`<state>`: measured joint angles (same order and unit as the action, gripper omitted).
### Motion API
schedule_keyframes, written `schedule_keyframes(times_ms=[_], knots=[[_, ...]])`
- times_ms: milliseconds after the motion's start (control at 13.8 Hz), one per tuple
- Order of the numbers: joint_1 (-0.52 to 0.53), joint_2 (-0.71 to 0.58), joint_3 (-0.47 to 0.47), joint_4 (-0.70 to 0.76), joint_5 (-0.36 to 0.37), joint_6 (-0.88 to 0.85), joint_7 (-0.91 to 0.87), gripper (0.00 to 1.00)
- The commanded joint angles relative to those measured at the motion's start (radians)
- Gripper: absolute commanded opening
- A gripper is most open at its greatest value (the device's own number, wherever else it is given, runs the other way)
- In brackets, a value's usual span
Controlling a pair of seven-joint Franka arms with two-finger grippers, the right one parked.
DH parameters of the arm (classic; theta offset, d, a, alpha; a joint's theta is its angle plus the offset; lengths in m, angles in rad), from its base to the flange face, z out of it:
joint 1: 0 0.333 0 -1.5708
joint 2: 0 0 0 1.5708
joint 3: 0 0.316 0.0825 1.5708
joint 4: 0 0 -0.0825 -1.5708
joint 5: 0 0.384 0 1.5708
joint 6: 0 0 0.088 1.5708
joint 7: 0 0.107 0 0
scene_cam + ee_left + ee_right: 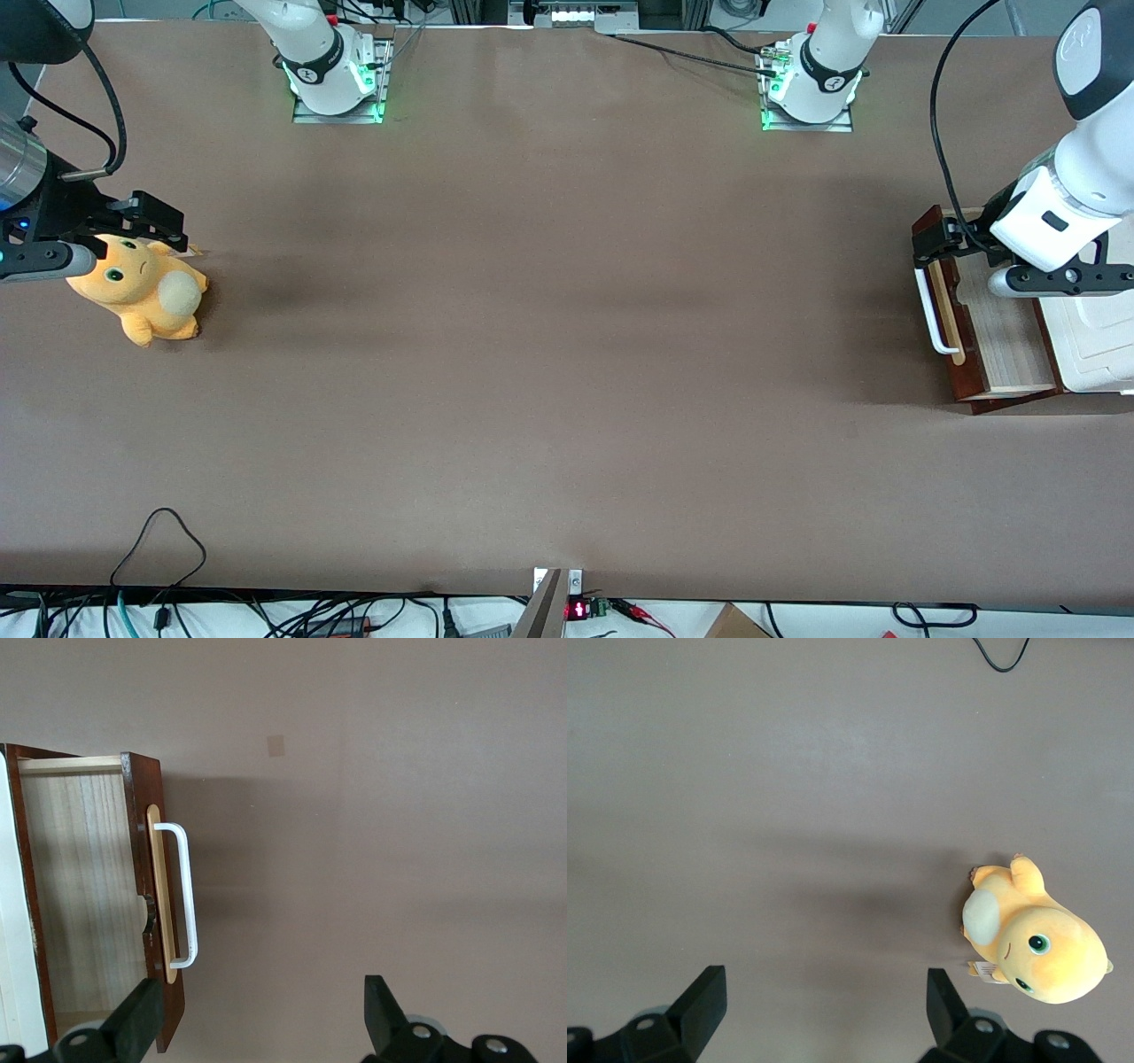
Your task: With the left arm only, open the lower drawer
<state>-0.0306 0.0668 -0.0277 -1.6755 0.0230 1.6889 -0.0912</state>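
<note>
1. The lower drawer (992,328) sits pulled out at the working arm's end of the desk (549,354), its pale wood interior (84,904) on show.
2. Its white bar handle (182,895) runs along the pale strip on the dark red-brown drawer front.
3. The left arm (1076,186) hangs over the drawer, and its gripper (261,1023) is above the drawer front with fingers (137,1023) spread wide, holding nothing.
4. One finger is above the drawer front's end, the other above bare desk; neither touches the handle.
5. A yellow plush toy (142,288) lies toward the parked arm's end.
</note>
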Motion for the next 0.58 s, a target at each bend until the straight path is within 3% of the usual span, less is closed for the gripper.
schedule_keyframes(times_ms=[0,508], knots=[[0.006,-0.013,-0.001,0.008,-0.022,-0.014,0.024,1.00],[0.006,-0.010,-0.003,0.022,-0.022,-0.023,0.024,1.00]])
